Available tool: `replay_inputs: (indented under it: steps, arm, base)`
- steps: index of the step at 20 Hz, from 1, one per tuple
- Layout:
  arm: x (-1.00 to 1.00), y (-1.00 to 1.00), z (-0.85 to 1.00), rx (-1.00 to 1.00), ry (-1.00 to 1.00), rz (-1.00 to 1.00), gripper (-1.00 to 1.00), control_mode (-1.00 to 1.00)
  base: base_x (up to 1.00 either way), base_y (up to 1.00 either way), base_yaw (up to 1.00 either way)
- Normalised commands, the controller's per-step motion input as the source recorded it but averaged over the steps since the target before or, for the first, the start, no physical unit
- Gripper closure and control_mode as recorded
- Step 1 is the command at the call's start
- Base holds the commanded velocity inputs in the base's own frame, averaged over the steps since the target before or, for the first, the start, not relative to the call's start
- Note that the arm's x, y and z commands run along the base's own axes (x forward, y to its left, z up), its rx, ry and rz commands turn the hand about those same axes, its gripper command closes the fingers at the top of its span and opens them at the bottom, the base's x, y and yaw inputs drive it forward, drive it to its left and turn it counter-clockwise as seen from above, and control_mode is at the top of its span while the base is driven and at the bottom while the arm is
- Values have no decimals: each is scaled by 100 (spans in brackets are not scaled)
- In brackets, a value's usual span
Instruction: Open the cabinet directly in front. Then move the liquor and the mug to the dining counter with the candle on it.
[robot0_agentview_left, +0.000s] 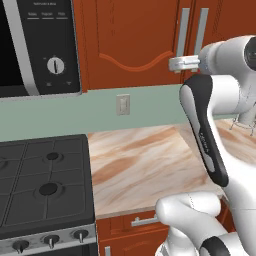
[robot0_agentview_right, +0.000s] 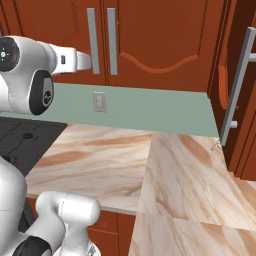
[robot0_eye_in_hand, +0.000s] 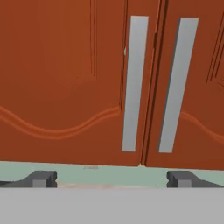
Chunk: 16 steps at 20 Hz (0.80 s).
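The robot's white arm rises close in front of me and blocks much of the right side of the bench in the left base view. Low down, a drawer handle under the bench's near edge is partly hidden behind the arm's base. The marble top runs back to the pale green wall, where a small switch plate sits just above the bench's far edge. To the left, the black stove adjoins the bench and is cut off at the frame's edge, as is the microwave hanging above it.

The hand is raised in front of the cabinet, its two dark fingertips spread wide apart and released, gripping nothing. It does not touch the doors.

The cabinet hangs on the wall above the bench's far edge, both arched doors shut, so whatever is inside is hidden. Its two vertical silver handles stand side by side at the meeting edges of the doors.

At the far right, a tall cupboard with its own long bar handle is cut off by the frame.
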Motion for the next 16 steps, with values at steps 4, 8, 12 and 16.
replay_inputs:
  steps: [4,8,12,16]
  arm:
    - [25,0,5,0,0,-5,-100,-100]
    - [33,-2,0,0,0,-6,-100,-100]
    - [32,-9,0,0,0,-5,-100,-100]
    - [30,-15,0,0,0,-4,-100,-100]
  base:
    - [0,0,0]
    - [0,0,0]
    - [0,0,0]
    - [0,0,0]
